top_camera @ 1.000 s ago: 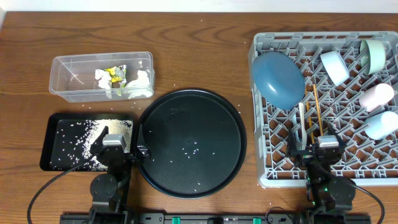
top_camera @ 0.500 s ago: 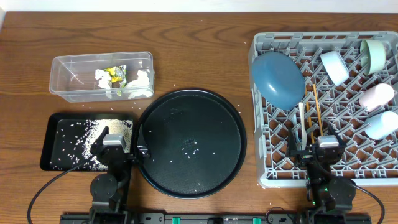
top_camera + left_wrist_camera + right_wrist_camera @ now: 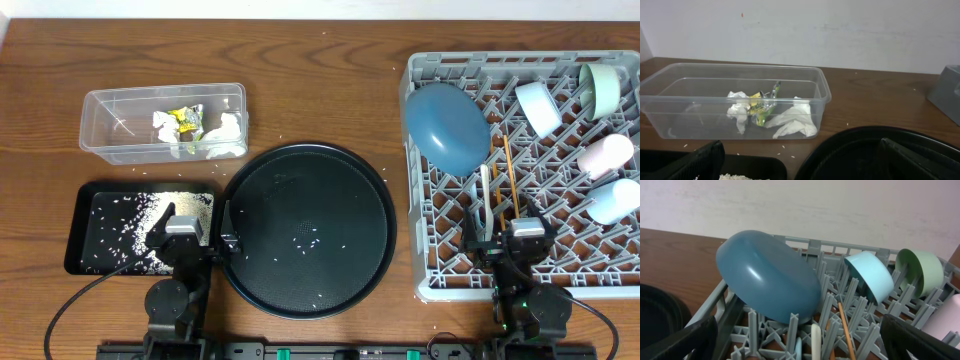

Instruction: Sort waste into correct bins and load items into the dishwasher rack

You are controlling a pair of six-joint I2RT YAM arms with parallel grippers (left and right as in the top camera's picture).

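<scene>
The clear tub (image 3: 105, 132) holds the yellow-green wrapper (image 3: 186, 119) and white tissues (image 3: 226, 137); they also show in the left wrist view (image 3: 760, 106). The shallow black tray (image 3: 84, 245) holds loose rice (image 3: 140, 212). The grey rack (image 3: 425, 255) holds the blue dish (image 3: 446, 125), a light-blue bowl (image 3: 538, 107), a pale-green bowl (image 3: 603, 85), a pinkish cup (image 3: 607, 155), a pale cup (image 3: 612, 200), chopsticks (image 3: 510, 175) and a white utensil (image 3: 487, 195). My left gripper (image 3: 196, 235) is open and empty between tray and round tray. My right gripper (image 3: 506, 238) is open and empty over the rack's front.
A large round black tray (image 3: 307, 228) lies in the middle with a few rice grains on it. Stray grains lie on the wooden table (image 3: 320, 90). A white wall runs along the far edge.
</scene>
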